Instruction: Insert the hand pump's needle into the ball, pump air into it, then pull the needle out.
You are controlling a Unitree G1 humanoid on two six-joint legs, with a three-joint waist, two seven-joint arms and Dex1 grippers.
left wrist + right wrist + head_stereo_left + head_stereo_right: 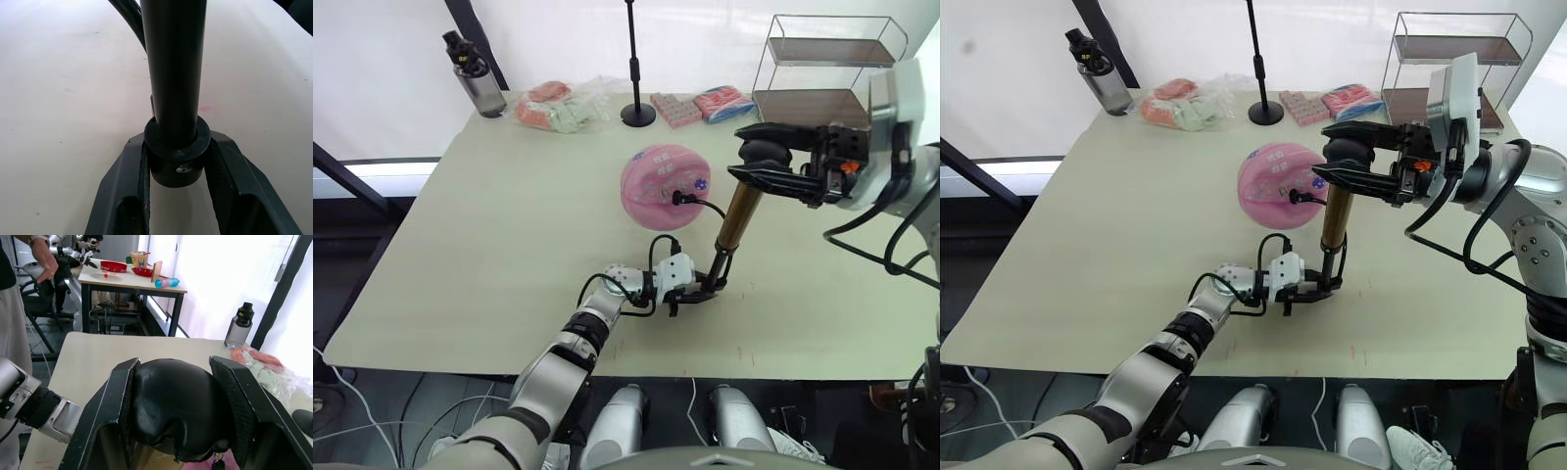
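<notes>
The pink ball lies mid-table. The hand pump, with its gold barrel, stands nearly upright just to the ball's right. Its thin black hose curves to a black fitting pressed against the ball's side. The needle itself is hidden there. My left gripper is shut on the pump's black bottom end, low on the table. My right gripper is shut on the black handle at the pump's top.
Along the table's far edge stand a water bottle, a bag of packets, a black stand, pink packets and a wire shelf. A person stands by another table beyond.
</notes>
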